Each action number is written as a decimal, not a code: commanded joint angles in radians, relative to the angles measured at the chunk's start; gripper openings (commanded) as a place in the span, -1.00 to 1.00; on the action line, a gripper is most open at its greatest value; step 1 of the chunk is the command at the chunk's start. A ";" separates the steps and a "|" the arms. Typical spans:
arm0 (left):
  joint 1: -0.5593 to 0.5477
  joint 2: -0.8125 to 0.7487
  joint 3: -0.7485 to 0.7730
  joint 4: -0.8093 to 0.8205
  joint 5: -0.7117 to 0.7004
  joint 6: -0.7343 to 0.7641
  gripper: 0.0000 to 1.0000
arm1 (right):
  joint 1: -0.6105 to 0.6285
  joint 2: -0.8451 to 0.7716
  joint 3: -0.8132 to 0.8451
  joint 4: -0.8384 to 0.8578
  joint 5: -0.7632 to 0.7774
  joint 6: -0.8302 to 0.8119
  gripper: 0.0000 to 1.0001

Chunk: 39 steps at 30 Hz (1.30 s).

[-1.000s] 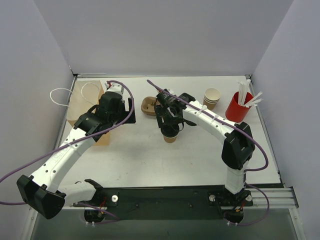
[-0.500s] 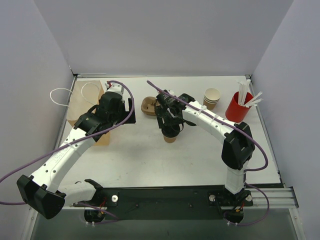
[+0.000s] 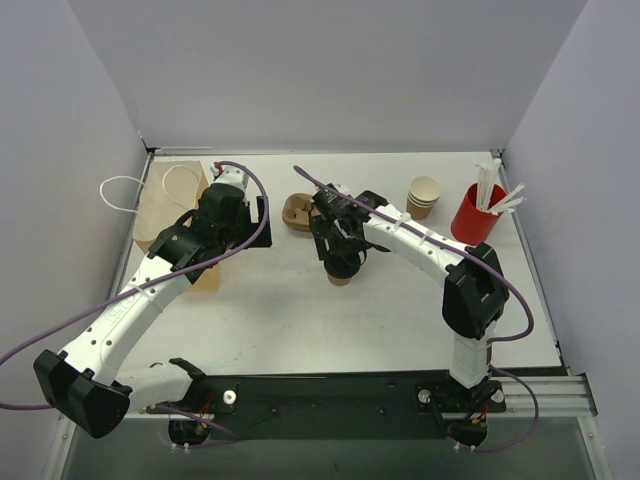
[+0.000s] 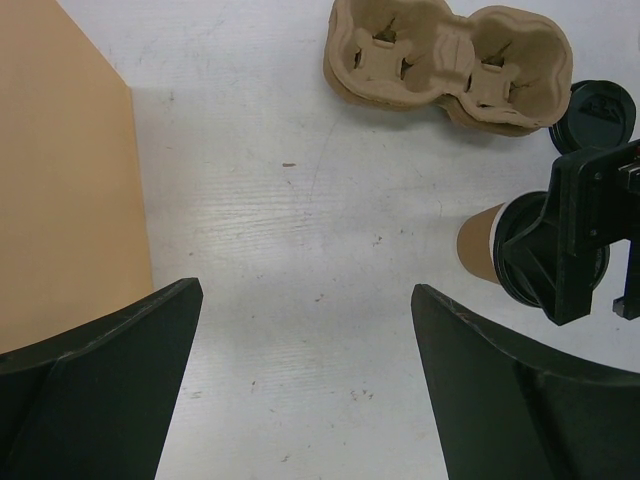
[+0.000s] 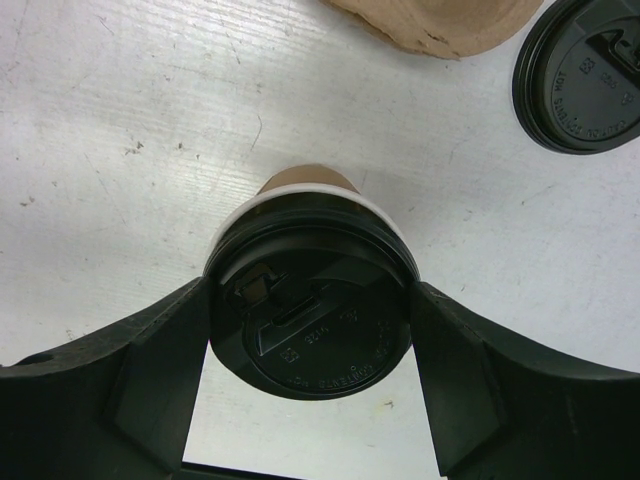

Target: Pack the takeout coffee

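Observation:
The takeout coffee is a tan paper cup with a black lid. Its tan wall shows in the top view and in the left wrist view. My right gripper is shut on it, with one finger pressed on each side of the lid rim. Just behind it on the table lies the brown pulp carrier, which also shows at the top of the left wrist view. Left of that, my left gripper hangs wide open over bare table, holding nothing.
A loose black lid lies beside the carrier. A tan paper bag with white handles stands at the far left, close to my left arm. A stack of paper cups and a red cup with white straws stand at the back right.
The right wrist has edged slightly down with the cup still gripped. The left arm has not moved.

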 commanded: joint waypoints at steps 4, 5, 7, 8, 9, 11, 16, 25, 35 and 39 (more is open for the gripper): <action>0.006 -0.012 -0.010 0.037 0.010 -0.008 0.95 | 0.006 0.009 -0.018 0.015 0.029 0.016 0.37; 0.006 -0.010 -0.008 0.037 0.010 -0.008 0.95 | 0.006 0.010 -0.018 0.018 0.029 0.016 0.37; 0.006 -0.008 -0.011 0.039 0.013 -0.010 0.95 | 0.006 0.010 -0.021 0.027 0.036 0.022 0.37; 0.006 -0.010 -0.011 0.039 0.014 -0.010 0.95 | 0.006 0.010 -0.021 0.033 0.041 0.022 0.37; 0.006 -0.010 -0.008 0.037 0.016 -0.010 0.95 | 0.006 0.009 -0.023 0.033 0.046 0.022 0.37; 0.006 -0.013 -0.008 0.036 0.013 -0.008 0.95 | 0.006 0.000 -0.023 0.035 0.050 0.022 0.37; 0.006 -0.015 -0.011 0.034 0.010 -0.007 0.95 | 0.003 0.000 -0.021 0.036 0.061 0.022 0.37; 0.006 -0.013 -0.036 0.048 0.025 -0.011 0.95 | -0.002 0.023 -0.052 0.067 0.047 0.022 0.37; 0.006 -0.012 -0.059 0.063 0.040 -0.022 0.95 | -0.002 0.041 -0.100 0.096 0.053 0.030 0.37; 0.006 -0.010 -0.079 0.075 0.065 -0.030 0.95 | 0.000 0.035 -0.132 0.117 0.063 0.038 0.37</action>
